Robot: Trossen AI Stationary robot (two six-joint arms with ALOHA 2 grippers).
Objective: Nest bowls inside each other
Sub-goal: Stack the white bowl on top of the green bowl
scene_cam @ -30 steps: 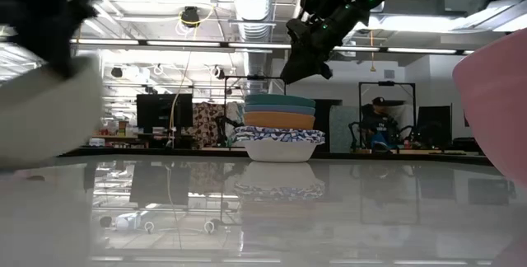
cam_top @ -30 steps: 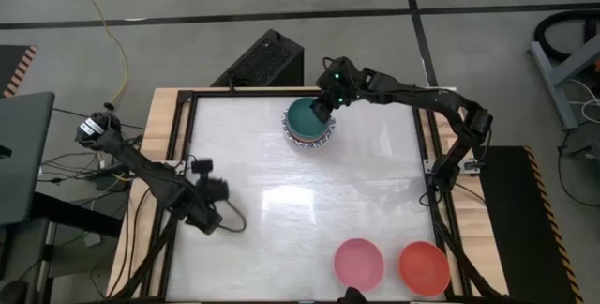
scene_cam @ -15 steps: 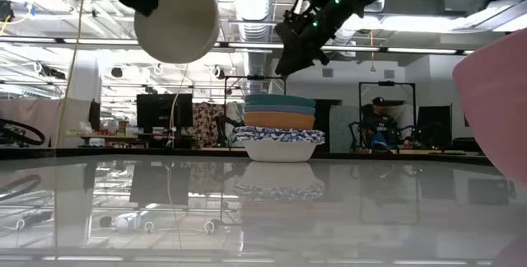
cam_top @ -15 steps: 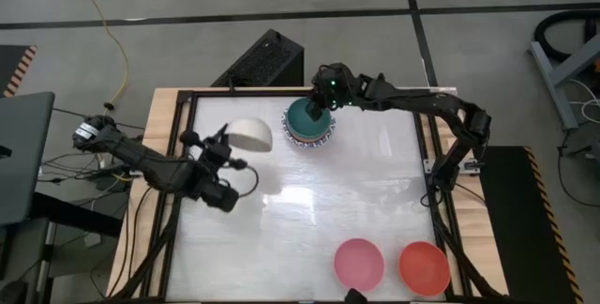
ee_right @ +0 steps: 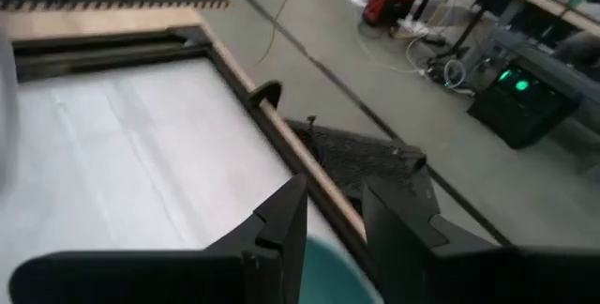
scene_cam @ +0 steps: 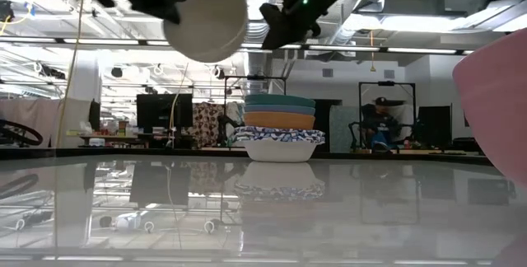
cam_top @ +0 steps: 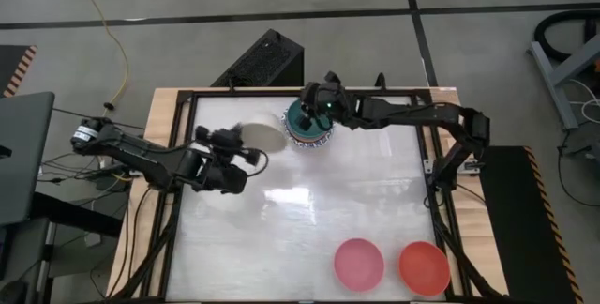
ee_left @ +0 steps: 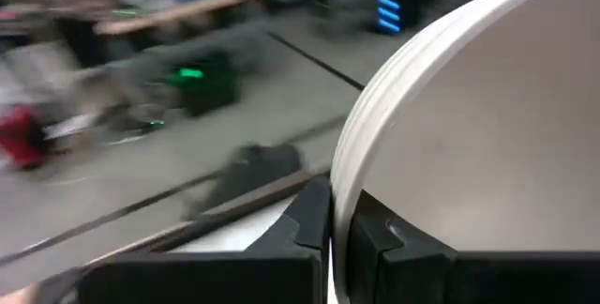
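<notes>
A stack of bowls [cam_top: 310,128] stands at the table's far middle: a blue-patterned white one at the bottom, an orange one [scene_cam: 280,121] above it, a teal one [scene_cam: 280,100] on top. My left gripper [cam_top: 251,146] is shut on a cream bowl [cam_top: 265,134], high in the air just left of the stack. My right gripper [cam_top: 307,105] hovers open over the stack's left edge, nothing between its fingers [ee_right: 281,218]. The pink bowl [cam_top: 359,263] and the red bowl [cam_top: 424,267] sit on their bases at the near right. My left gripper pinches the cream bowl's rim [ee_left: 349,168], one finger inside the bowl and one outside. The fingers reach in about level from the table's left side. The bowl [scene_cam: 206,20] is lifted clear and tipped on its side, with its hollow turned toward the low camera.
A black box [cam_top: 262,60] stands just beyond the far edge. Bare tabletop [cam_top: 309,210] lies between the stack and the two near bowls. A dark frame [cam_top: 187,107] borders the table. A person [scene_cam: 380,123] sits in the room behind.
My left gripper has risen from low at the near left and swung toward the far right, rolling its wrist; the cream bowl has been lifted and turned onto its side, ending beside the stack. My right gripper has drawn up and toward the table's left, off the teal bowl.
</notes>
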